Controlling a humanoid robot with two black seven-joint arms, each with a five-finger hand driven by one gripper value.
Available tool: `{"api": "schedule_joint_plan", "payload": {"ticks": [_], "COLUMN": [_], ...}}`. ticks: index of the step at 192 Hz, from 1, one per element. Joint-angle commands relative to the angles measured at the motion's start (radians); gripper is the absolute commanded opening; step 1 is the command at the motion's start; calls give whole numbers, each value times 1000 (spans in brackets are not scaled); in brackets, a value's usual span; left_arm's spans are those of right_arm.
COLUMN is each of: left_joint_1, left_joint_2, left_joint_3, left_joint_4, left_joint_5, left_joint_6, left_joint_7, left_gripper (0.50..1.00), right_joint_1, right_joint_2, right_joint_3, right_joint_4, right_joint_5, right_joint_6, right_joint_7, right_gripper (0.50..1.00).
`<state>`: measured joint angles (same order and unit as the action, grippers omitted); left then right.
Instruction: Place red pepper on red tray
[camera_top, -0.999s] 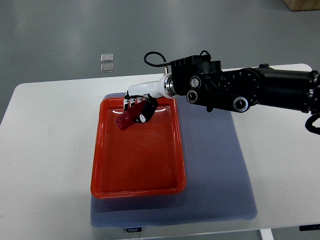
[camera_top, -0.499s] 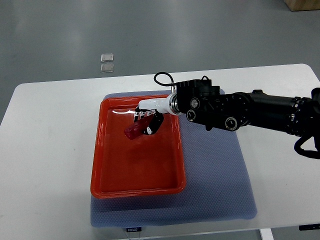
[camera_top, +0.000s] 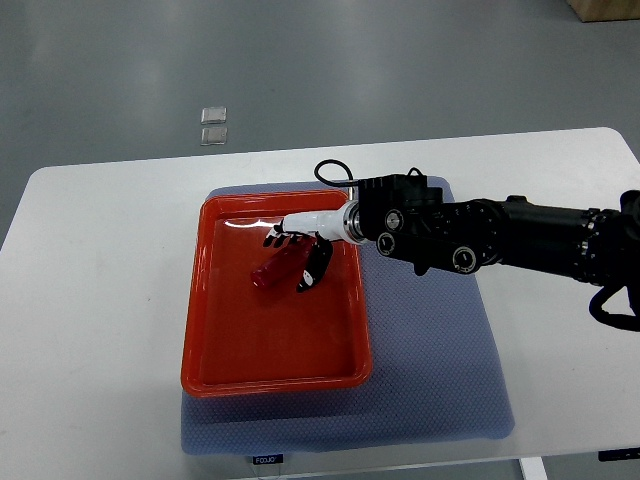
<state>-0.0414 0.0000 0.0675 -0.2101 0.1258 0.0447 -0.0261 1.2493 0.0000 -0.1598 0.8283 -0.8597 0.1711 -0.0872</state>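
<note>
The red pepper (camera_top: 276, 269) lies on the floor of the red tray (camera_top: 215, 350), in its far half. My right hand (camera_top: 296, 260) reaches in from the right over the tray's far right part. Its fingers (camera_top: 273, 240) are spread on the far side of the pepper and the thumb (camera_top: 312, 279) on the near side, loosely around the pepper's right end. The hand looks open, with the pepper resting on the tray. The left arm is out of view.
The tray sits on a blue-grey mat (camera_top: 440, 360) on a white table (camera_top: 90, 300). My black right forearm (camera_top: 500, 240) crosses above the mat. Two small clear pieces (camera_top: 213, 125) lie on the floor beyond the table.
My right hand has moved toward me and down into the tray with the pepper. Its fingers have spread and the pepper now rests on the tray floor.
</note>
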Motion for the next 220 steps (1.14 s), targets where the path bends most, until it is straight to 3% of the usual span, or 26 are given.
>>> {"api": "schedule_joint_plan", "payload": {"ticks": [1, 63, 92, 130, 159, 220], "left_joint_1": [0, 0, 0, 0, 0, 0], "left_joint_2": [0, 0, 0, 0, 0, 0], "left_joint_3": [0, 0, 0, 0, 0, 0], "left_joint_4": [0, 1, 1, 1, 1, 1], "left_joint_5": [0, 0, 0, 0, 0, 0], "left_joint_6": [0, 0, 0, 0, 0, 0], "left_joint_7": [0, 0, 0, 0, 0, 0], "left_gripper": [1000, 1000, 1000, 1000, 1000, 1000], "right_joint_1": [9, -5, -145, -375, -491, -588], "right_joint_2": [0, 0, -64, -61, -51, -48], "right_joint_3": [16, 318, 555, 914, 1066, 1160], "right_joint_4": [0, -3, 2, 3, 3, 0], "right_joint_5": [4, 67, 224, 475, 567, 584], "right_joint_6": [-1, -16, -39, -42, -36, -16], "right_joint_7": [3, 30, 93, 204, 257, 276], "right_gripper": [881, 881, 881, 887, 895, 895]}}
